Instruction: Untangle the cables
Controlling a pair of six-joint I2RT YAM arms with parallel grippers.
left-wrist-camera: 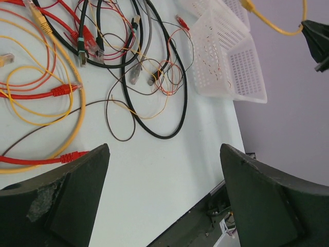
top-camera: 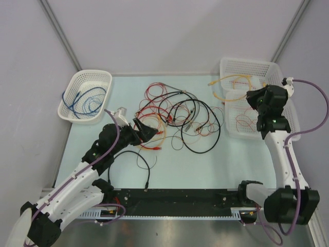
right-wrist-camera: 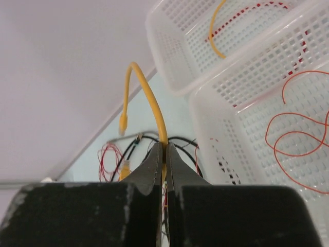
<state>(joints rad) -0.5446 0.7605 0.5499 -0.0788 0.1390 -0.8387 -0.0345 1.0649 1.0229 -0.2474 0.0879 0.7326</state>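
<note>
The cables lie tangled mid-table: red, orange-yellow and black loops over one another. In the left wrist view red, yellow and black strands lie ahead of the fingers. My left gripper is open and empty, high above the table at the tangle's left edge, with its fingers wide apart. My right gripper is shut on a yellow cable and holds it above the right baskets; its plug end hangs free. The jaws meet on the cable.
Two white baskets stand at the right: the far one holds yellow cable, the near one holds thin red wire. A white basket at the left holds a blue cable. One black cable lies near the front edge.
</note>
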